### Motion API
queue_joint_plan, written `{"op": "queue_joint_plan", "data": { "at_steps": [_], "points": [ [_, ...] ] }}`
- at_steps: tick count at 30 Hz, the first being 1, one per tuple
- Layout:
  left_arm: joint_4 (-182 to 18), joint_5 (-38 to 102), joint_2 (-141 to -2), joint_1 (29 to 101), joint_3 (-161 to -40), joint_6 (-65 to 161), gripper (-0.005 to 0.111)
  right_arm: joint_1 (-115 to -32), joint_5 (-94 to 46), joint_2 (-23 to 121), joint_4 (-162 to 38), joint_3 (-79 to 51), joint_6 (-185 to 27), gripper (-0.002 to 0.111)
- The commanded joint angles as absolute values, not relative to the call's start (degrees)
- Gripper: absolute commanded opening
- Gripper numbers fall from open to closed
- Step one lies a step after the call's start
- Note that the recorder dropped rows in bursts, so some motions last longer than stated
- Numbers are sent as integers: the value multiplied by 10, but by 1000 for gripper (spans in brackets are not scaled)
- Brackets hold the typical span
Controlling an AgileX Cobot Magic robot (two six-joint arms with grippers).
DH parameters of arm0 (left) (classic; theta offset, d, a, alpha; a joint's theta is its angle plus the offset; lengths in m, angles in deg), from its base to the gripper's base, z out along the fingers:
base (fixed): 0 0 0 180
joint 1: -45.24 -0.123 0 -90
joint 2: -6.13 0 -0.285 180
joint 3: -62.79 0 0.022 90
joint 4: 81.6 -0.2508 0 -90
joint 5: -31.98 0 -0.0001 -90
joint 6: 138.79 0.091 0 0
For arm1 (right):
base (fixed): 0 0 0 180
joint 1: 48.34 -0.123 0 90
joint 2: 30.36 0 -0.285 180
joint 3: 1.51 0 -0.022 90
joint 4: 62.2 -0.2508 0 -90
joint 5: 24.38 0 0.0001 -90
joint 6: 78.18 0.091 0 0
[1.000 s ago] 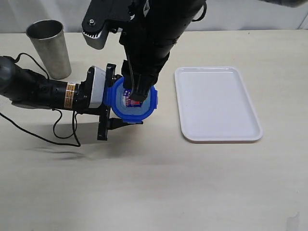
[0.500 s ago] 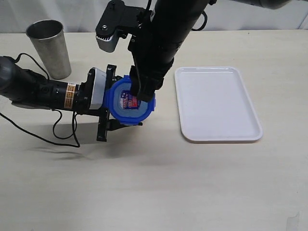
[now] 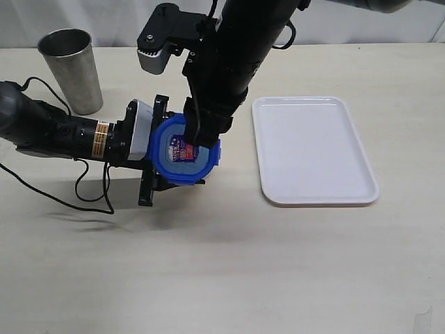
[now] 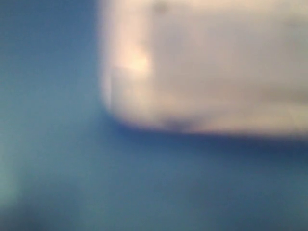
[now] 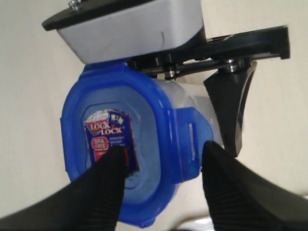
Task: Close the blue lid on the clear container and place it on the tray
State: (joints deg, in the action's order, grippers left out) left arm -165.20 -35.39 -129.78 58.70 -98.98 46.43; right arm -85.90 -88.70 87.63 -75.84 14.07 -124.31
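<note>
The blue lid (image 3: 174, 158) sits on top of the clear container, which is almost wholly hidden under it in the exterior view. In the right wrist view a strip of the clear container (image 5: 190, 96) shows below the lid (image 5: 154, 120). My left gripper (image 3: 167, 147) lies on its side and is shut on the container, one black finger on each side. My right gripper (image 3: 201, 136) hangs over the lid, open (image 5: 163, 151). One of its fingers rests on the lid's label and the other stands outside a side tab. The white tray (image 3: 313, 153) lies to the right. The left wrist view is only a blue and pale blur.
A tapered steel cup (image 3: 71, 69) stands at the back left. The left arm's black cable (image 3: 90, 198) loops over the table beside the arm. The right arm's bulk reaches down from the back over the container.
The lid and container have shifted a little left and toward the front with the left gripper. The right arm came down a little and its fingers now sit nearer the lid's right edge.
</note>
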Motion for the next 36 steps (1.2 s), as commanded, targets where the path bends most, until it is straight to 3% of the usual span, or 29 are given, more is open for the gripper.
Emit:
{"op": "queue_joint_plan", "data": {
  "at_steps": [1, 7, 20, 36],
  "points": [
    [-1615, -380, -1289, 590, -991, 429, 0, -862, -930, 921, -748, 122, -1245, 46],
    [-1615, -380, -1289, 590, -991, 419, 0, -862, -930, 924, -740, 123, -1240, 40],
    [-1571, -380, -1289, 589, -991, 271, 0, -862, -817, 868, -647, 137, -1128, 40],
    [-1540, -380, -1288, 589, -991, 198, 0, -862, -827, 864, -510, 136, -923, 40]
  ]
}}
